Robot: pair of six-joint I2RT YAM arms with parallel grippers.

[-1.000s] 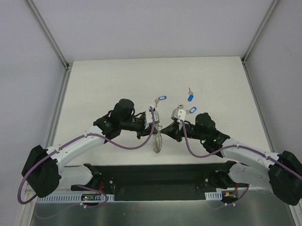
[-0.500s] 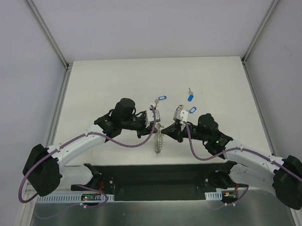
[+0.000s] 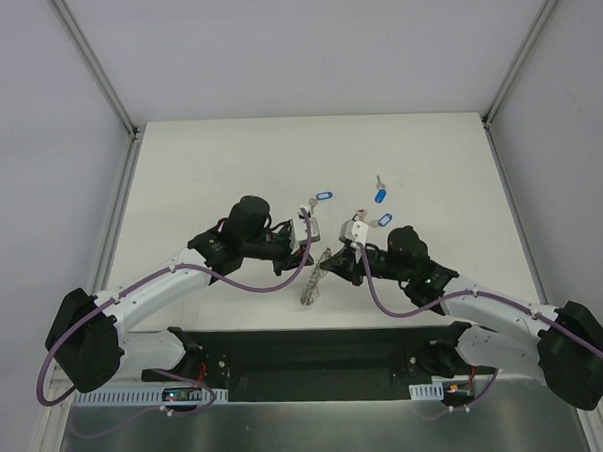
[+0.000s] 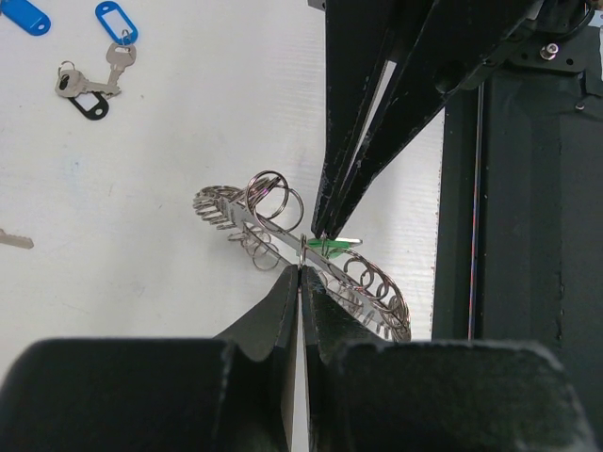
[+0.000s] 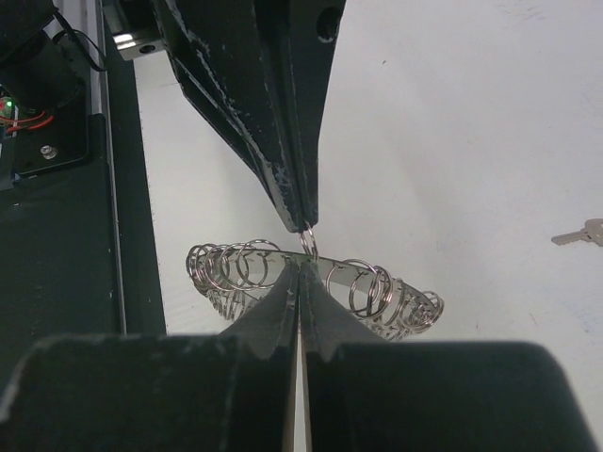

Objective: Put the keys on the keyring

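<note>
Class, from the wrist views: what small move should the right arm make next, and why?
Probably ease the right gripper a touch nearer the large grey metal keyring, working the green-tagged key onto a loop. Both grippers are shut, tip to tip at the ring: the left gripper pinches its rim, and the green oval tag shows at the right gripper's tip, seemingly not yet threaded.

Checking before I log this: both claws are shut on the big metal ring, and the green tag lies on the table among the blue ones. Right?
Not quite. The green tag is not among the blue tags; the left wrist view shows it at the ring, by the tip of the right claw. As you said, it and the left claw are shut, but only the left one is on the ring.
</note>
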